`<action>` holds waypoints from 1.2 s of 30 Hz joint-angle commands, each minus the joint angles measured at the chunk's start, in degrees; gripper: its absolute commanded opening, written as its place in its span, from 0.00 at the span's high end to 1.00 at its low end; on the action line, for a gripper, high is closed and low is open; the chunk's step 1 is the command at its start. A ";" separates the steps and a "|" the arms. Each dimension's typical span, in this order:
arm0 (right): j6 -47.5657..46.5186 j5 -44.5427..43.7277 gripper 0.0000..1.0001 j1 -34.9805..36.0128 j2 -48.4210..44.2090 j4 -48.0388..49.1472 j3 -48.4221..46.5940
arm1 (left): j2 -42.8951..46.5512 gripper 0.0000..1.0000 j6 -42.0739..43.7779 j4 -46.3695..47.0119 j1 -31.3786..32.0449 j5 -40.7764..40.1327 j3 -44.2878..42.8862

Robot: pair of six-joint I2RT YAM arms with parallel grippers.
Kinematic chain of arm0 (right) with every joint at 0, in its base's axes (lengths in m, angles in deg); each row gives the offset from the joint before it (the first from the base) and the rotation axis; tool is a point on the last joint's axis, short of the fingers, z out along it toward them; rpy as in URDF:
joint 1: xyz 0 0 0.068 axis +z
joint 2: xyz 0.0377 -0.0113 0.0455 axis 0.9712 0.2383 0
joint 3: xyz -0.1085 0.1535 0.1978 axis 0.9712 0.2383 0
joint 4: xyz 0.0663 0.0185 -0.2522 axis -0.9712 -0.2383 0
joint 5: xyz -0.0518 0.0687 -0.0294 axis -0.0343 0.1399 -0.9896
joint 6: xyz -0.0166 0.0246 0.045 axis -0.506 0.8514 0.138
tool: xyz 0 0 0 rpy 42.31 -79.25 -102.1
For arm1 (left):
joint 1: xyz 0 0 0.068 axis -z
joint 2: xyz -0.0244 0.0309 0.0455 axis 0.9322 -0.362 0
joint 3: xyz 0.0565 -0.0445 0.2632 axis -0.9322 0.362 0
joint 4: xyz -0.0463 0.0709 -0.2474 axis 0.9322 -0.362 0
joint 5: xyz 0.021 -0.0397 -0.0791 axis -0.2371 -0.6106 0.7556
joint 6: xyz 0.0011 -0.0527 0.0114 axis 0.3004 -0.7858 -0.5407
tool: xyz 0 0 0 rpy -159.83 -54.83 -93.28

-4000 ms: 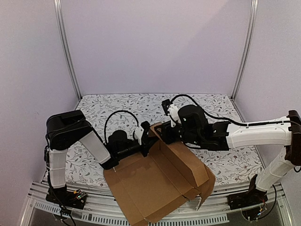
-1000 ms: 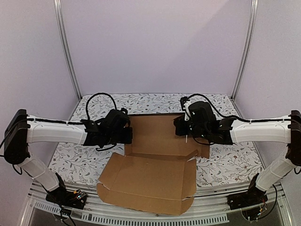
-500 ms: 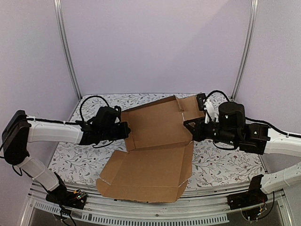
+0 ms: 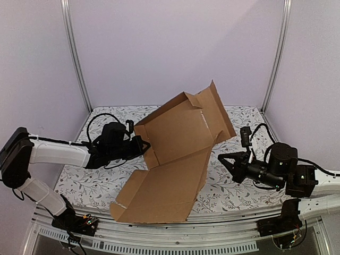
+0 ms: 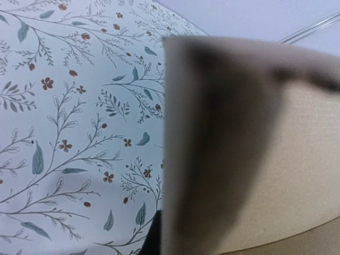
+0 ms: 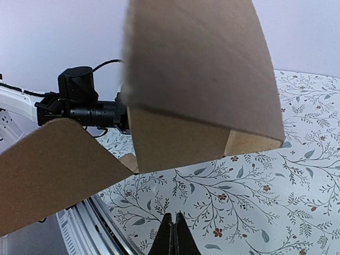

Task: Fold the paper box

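The plain brown corrugated cardboard box appears blurred just ahead of the left gripper, masking its fingertips; picture edges crop it.

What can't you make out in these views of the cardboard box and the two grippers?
- Left wrist view: the paper box sits against the lens, blurred, hiding the fingers of the left gripper.
- Top view: the raised box covers the table beneath it.
- Right wrist view: the box runs off the top and left edges; only the tips of the shut right gripper show.
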 commanded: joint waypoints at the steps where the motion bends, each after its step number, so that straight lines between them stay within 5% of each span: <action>1: -0.96 -2.67 1.00 0.97 -0.25 9.32 1.24 | 1.75 1.00 -4.08 5.75 -0.76 3.86 0.86; 25: -4.90 -2.27 1.00 1.16 11.98 20.60 -8.82 | 3.83 1.00 -3.35 11.33 -0.82 10.00 3.18; 36: -3.51 -2.16 1.00 1.66 17.81 7.14 -10.91 | 3.82 1.00 0.71 14.83 -2.95 13.84 1.50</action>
